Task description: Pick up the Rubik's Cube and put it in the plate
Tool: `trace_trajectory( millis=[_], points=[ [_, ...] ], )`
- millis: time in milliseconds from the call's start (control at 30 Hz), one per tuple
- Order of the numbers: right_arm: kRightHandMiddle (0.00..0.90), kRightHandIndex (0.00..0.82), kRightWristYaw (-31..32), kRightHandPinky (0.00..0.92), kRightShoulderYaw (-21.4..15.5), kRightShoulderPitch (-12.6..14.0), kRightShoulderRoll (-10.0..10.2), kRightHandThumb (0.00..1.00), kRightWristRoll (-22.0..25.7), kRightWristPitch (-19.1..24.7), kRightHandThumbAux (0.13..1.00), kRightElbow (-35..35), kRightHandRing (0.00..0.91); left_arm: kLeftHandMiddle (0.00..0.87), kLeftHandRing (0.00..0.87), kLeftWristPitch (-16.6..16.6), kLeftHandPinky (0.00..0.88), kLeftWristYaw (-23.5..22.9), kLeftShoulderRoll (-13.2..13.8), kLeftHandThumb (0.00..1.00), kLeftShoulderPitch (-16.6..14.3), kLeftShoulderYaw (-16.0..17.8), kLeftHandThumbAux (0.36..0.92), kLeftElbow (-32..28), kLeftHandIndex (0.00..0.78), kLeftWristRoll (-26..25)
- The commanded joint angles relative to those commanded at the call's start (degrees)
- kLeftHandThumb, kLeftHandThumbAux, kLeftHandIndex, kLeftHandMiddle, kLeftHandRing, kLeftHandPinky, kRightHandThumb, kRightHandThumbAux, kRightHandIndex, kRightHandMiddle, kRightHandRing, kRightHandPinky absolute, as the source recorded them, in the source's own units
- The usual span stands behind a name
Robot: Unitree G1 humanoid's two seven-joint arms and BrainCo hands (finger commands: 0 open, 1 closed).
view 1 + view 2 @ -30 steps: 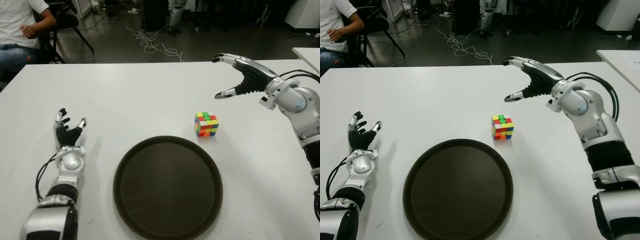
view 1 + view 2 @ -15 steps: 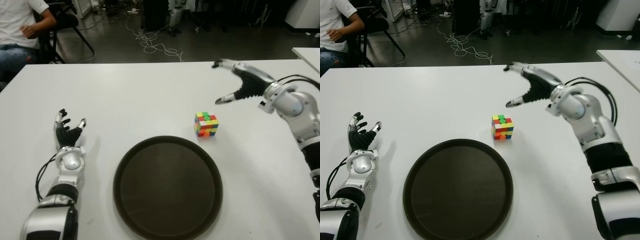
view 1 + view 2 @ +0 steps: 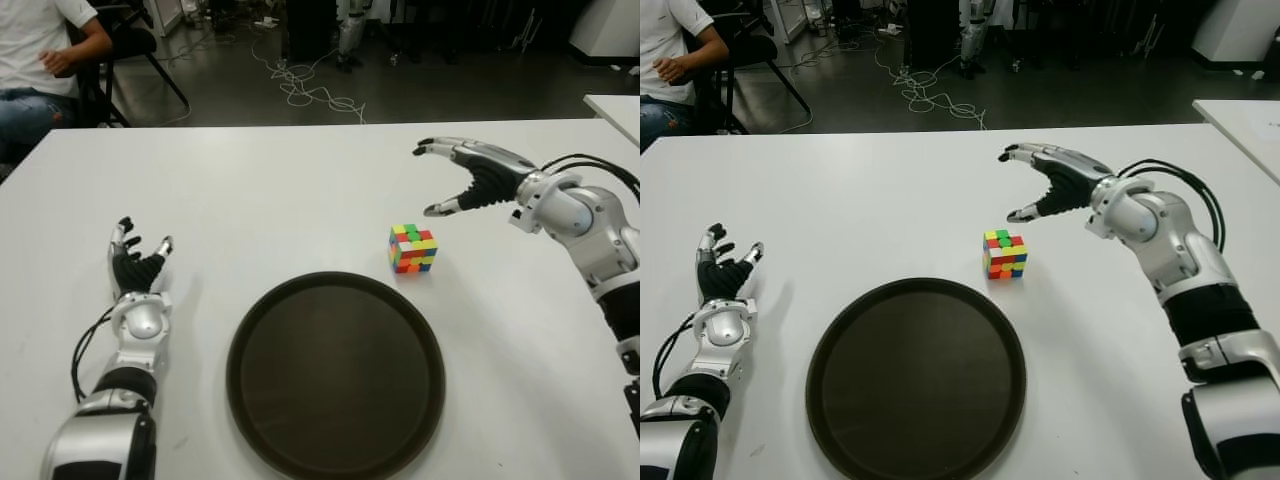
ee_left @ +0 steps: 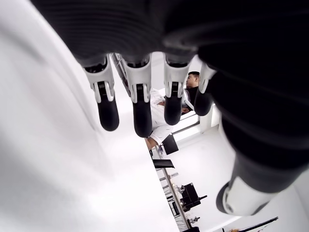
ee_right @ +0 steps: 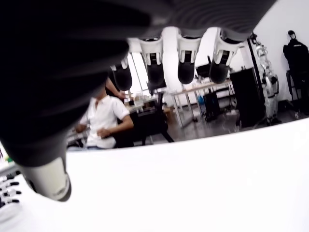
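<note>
Plate: the round dark plate lies nearest, at the lower centre of the eye views on the white table, with nothing in it.

Left hand: the left hand shows at the lower left, well apart from the plate's left rim, palm facing inward with its fingers spread loosely and holding nothing. I cannot tell from here whether it touches the tabletop.

Rubik's Cube: the Rubik's Cube sits on the table right of centre in the frame, just beyond the plate's upper right rim and apart from it. Nothing touches it; its top shows green, yellow and red squares.

Right hand: the right hand hangs in the air in the upper right of the frame, above and slightly to the right of the cube, clear of it. Its fingers are stretched forward and its thumb points down toward the cube, the grasp wide and empty.

Arm cables: black cables loop along the right forearm at the right edge.

Person: a person in a white shirt sits in the upper left corner, beyond the far edge of the table.

Floor: a tangle of pale cable lies on the dark floor at the top centre.
</note>
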Motion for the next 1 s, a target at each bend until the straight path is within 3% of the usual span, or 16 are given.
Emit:
trace_trajectory(
  millis=[133,333,833,1000],
  points=[
    [0.0,0.0,2.61,0.187,1.21,-0.81,-0.13,0.357,-1.42,2.33,0.559,-0.1,0.064,0.15,0.164,0.19,0.182,0.09,0.03,0.372,-0.01,-0.05,0.737,-0.02,0.095,0.02],
    [0.0,0.0,5.34,0.081,2.59,-1.99,-0.06,0.335,-3.34,5.35,0.484,-0.65,0.008,0.141,0.148,0.51,0.144,0.27,0.06,0.359,-0.02,-0.26,0.734,-0.09,0.092,0.18],
    [0.0,0.0,7.15,0.027,4.23,-3.9,0.1,0.345,-4.56,6.35,0.491,0.56,0.0,0.156,0.188,-0.16,0.238,0.07,0.03,0.382,0.19,-0.44,0.733,-0.34,0.1,0.05],
    [0.0,0.0,7.3,0.058,4.26,-3.84,0.14,0.323,-4.25,6.25,0.473,0.61,0.0,0.147,0.162,-0.23,0.174,0.65,0.02,0.359,0.23,-0.53,0.728,-0.23,0.097,0.26]
  ],
)
